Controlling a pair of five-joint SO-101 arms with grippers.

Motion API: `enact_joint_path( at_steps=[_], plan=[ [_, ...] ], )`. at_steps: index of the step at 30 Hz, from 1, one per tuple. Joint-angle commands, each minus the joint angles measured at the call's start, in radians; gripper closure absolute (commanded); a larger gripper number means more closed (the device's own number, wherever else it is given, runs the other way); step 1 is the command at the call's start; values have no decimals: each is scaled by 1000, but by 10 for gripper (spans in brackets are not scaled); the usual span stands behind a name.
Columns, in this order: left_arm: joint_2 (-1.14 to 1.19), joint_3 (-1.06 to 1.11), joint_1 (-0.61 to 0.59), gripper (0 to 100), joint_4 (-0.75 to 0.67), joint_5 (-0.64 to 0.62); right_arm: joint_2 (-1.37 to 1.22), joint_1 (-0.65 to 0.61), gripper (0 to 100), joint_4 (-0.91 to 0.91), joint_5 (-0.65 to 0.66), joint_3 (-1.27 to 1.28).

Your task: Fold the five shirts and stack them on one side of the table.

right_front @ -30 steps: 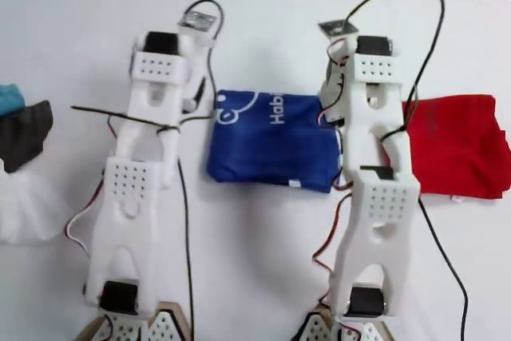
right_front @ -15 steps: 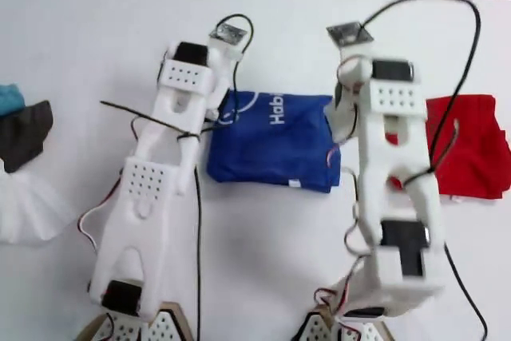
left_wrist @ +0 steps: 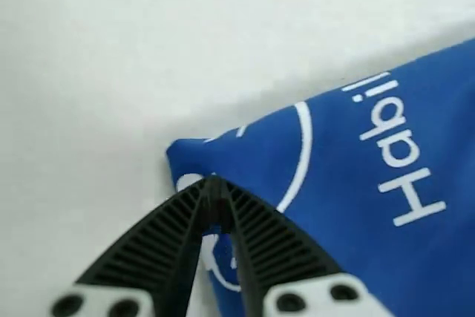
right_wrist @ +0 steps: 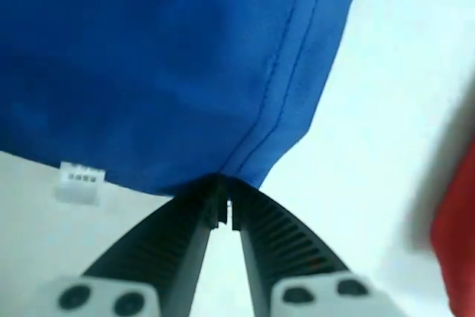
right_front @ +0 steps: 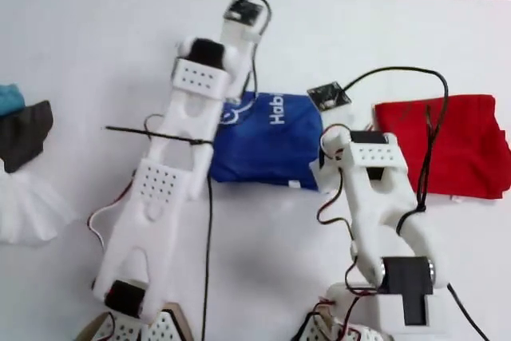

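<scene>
The folded blue shirt [right_front: 271, 145] lies mid-frame in the high view on the white table [right_front: 96, 45], the left pincer [left_wrist: 214, 189] clenched on its upper-left corner, the right pincer [right_wrist: 223, 192] clenched on its lower-right hem, and a red shirt [right_front: 463, 145] lies at the right edge.

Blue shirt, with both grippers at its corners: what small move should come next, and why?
The left gripper is shut on one corner of the blue shirt, the right gripper on its opposite edge, so it looks held; probably lift it slightly and carry it toward the red shirt, which lies folded beside it, apart, a likely stacking place.
</scene>
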State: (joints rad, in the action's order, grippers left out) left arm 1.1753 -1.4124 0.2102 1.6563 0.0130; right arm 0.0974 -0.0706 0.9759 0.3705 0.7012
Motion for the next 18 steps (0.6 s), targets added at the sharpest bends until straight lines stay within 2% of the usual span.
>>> enact_joint_path(
  at_steps=[1,8,14,18],
  plan=[
    [32,18,29,975,-21,-5,-42,-4,974,-18,5,0],
    [100,-18,5,975,34,-3,-61,-1,974,-16,5,-6],
    [21,-266,-28,975,126,29,73,-1,974,42,-3,-48],
    [-110,-214,-89,975,129,78,213,1,950,111,-77,-91]
  ],
)
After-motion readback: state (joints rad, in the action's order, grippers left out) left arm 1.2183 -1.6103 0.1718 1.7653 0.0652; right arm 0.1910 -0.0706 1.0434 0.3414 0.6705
